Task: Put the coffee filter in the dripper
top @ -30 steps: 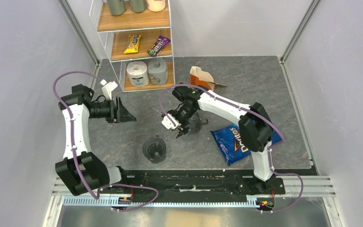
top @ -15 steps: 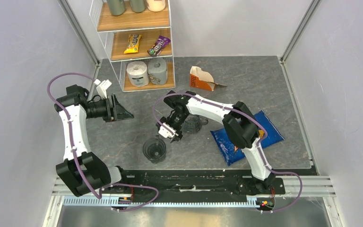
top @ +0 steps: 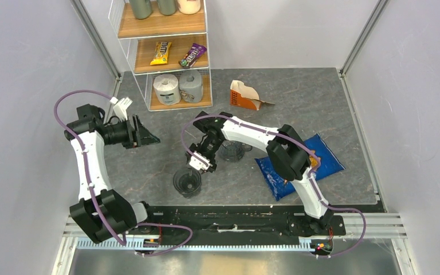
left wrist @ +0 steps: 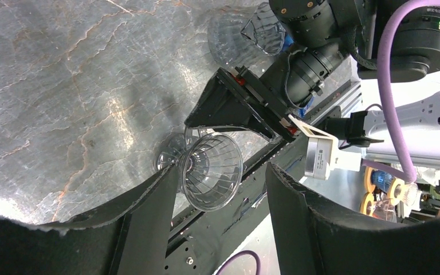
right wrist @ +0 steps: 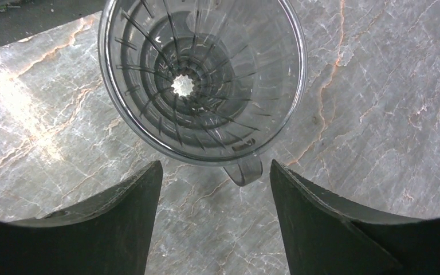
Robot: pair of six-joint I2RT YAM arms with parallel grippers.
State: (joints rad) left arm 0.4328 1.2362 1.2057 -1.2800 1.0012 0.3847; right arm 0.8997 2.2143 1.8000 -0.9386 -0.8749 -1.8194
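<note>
Right gripper (right wrist: 215, 167): fingers spread, empty, hovering over dripper (right wrist: 235, 74); dripper upright, unlined; coffee filter not visible anywhere; hazard: lowering empty-handed could nudge or tip the light dripper.

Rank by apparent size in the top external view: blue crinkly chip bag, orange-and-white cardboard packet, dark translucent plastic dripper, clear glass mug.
1. blue chip bag, though partly covered
2. orange-and-white cardboard packet
3. dark translucent dripper and clear glass mug: too alike to rank
</note>
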